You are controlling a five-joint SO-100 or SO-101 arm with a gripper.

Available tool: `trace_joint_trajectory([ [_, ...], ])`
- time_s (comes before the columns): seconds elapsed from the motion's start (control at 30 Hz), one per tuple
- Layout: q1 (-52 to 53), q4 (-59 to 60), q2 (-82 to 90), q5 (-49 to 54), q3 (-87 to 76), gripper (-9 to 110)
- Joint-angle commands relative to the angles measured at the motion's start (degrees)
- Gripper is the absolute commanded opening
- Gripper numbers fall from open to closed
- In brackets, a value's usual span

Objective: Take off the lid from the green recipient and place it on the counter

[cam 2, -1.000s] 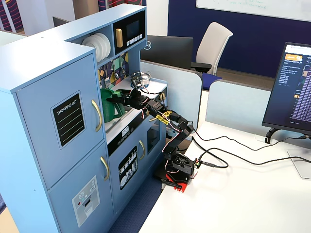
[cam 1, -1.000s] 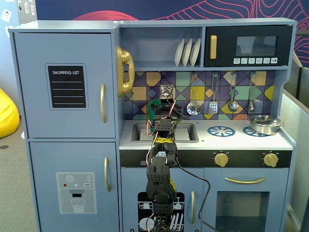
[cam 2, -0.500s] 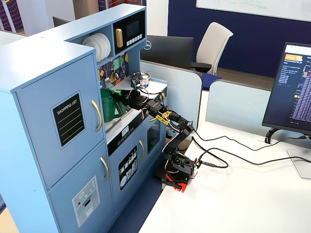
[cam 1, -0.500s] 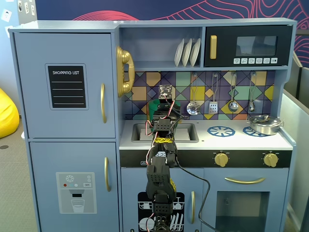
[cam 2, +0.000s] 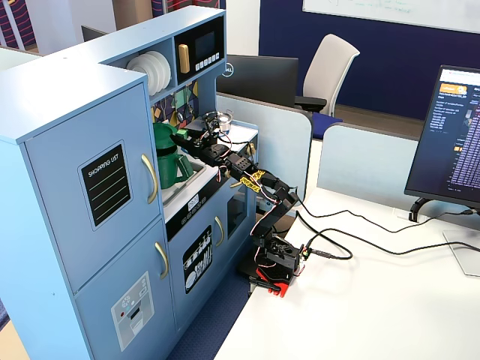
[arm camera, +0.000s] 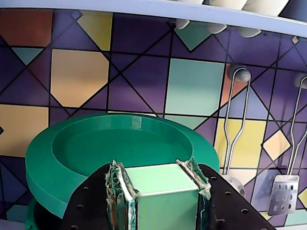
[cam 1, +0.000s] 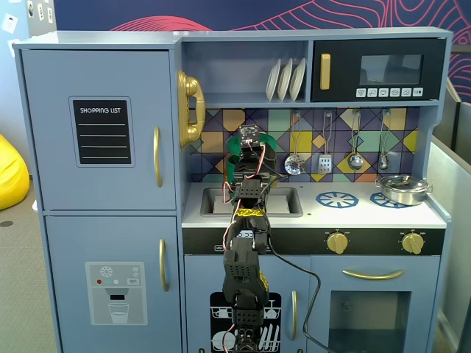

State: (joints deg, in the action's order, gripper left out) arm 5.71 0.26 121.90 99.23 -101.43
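Note:
My gripper (arm camera: 156, 168) is shut on the light-green block knob (arm camera: 160, 191) of the bright-green round lid (arm camera: 96, 153). In the wrist view the lid is tilted, and a dark-green edge of the green recipient (arm camera: 34, 218) shows under its lower left side. In a fixed view the tall green recipient (cam 2: 166, 169) stands at the sink end of the white counter (cam 2: 241, 135), with the lid (cam 2: 160, 133) at its top and my gripper (cam 2: 182, 136) beside it. In a fixed view from the front, my gripper (cam 1: 250, 143) and arm hide the recipient; only the lid's edges (cam 1: 271, 140) show.
The inset sink (cam 1: 283, 202) lies below my gripper. A blue burner ring (cam 1: 337, 198) is to its right on the counter (cam 1: 368, 212), and a silver steel pot (cam 1: 403, 189) stands on the far right ring. Utensils (cam 1: 324, 158) hang on the tiled wall, under a shelf of plates (cam 1: 285, 79).

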Motion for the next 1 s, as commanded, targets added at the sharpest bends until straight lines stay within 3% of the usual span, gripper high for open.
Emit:
trace_joint_trajectory([
  [0.0,3.5,-1.8,1.8,0.8,5.3,0],
  [0.33,22.2,0.9,2.3,-4.9,7.7,0],
  [0.57,29.7,0.3,1.9,-6.7,3.2,0],
  [0.77,31.4,-17.7,-1.1,-6.8,-10.9,0],
  [0.97,31.6,-23.6,-2.6,-7.0,-20.0,0],
])
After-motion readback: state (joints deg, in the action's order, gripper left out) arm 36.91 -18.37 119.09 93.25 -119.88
